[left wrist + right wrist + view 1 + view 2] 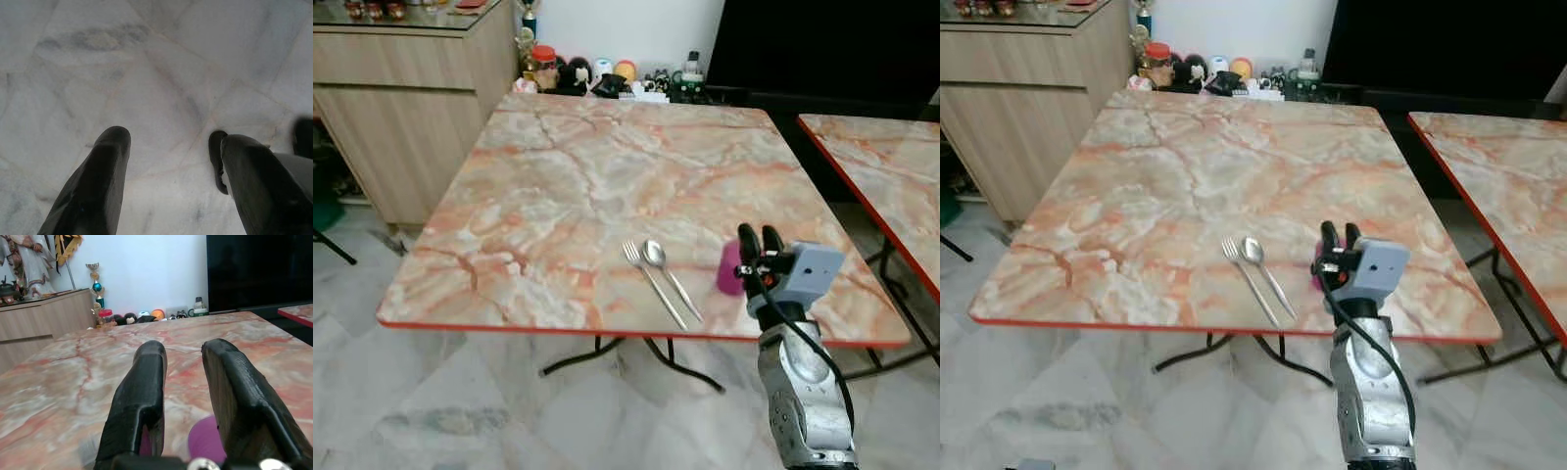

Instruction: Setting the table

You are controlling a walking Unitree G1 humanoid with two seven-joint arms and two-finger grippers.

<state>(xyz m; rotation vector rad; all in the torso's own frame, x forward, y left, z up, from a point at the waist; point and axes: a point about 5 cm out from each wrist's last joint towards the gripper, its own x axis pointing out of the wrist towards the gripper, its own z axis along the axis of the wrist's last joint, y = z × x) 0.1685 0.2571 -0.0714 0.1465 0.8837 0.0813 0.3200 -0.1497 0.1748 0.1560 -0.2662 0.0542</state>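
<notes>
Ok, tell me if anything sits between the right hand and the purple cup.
Nothing visible does. The right hand hovers just above the purple cup near the table's front edge, its fingers apart. The fork and spoon lie off to its left, out of the way.

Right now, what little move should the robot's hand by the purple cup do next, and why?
Probably lift the right gripper up and back. Its fingers are open above the purple cup, which already stands on the table beside the fork and spoon.
</notes>
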